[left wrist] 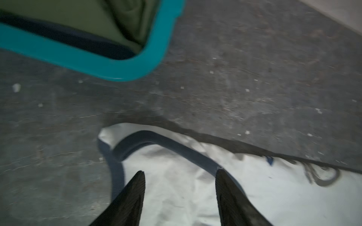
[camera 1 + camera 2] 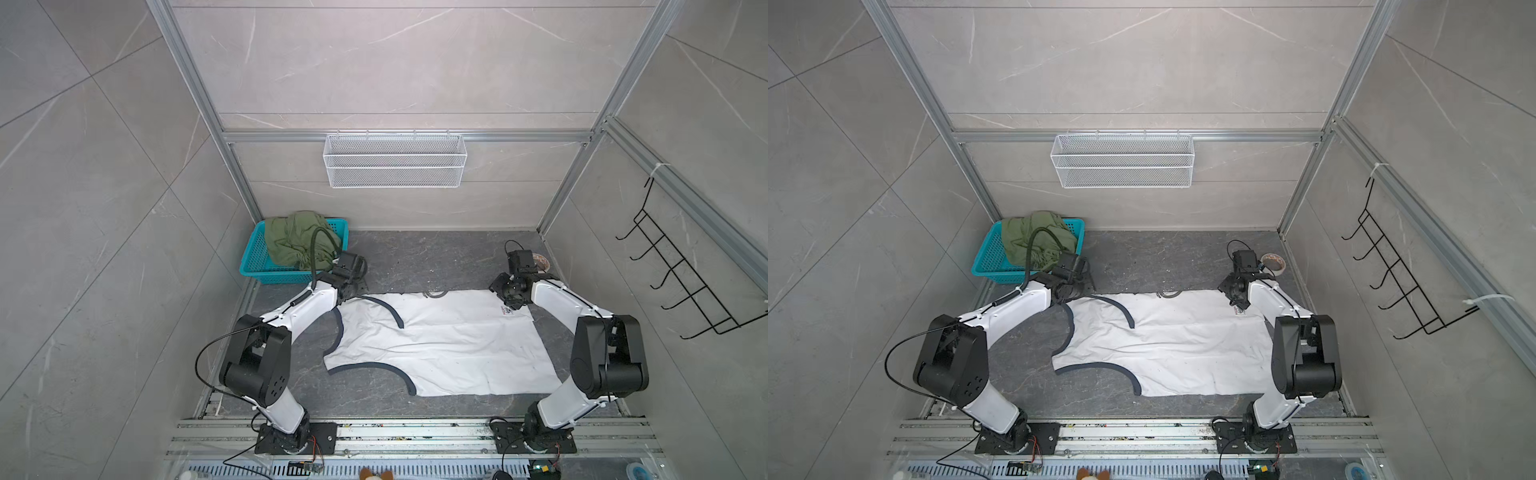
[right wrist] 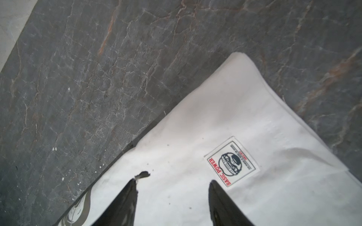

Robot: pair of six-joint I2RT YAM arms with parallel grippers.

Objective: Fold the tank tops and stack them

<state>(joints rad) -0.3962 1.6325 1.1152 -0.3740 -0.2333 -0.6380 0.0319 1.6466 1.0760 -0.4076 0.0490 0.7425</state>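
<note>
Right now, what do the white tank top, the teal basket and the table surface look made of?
White tank top: matte cloth, probably cotton; it creases and lies limp. Teal basket: moulded plastic, by its uniform colour and lattice walls. Table surface: dark veined stone look, maybe printed laminate.

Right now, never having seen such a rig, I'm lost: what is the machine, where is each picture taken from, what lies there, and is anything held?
Two robot arms stand at the near edge of a dark stone table. Two pictures look down from overhead; the two close-ups come from cameras on the arms' wrists, looking past the fingers. A white tank top with dark trim lies spread flat between the arms. An olive green tank top sits bunched in a teal basket at the far left. The left gripper is over a shoulder strap, the right gripper over a corner near the sewn label. Both are open; nothing is held.
</note>
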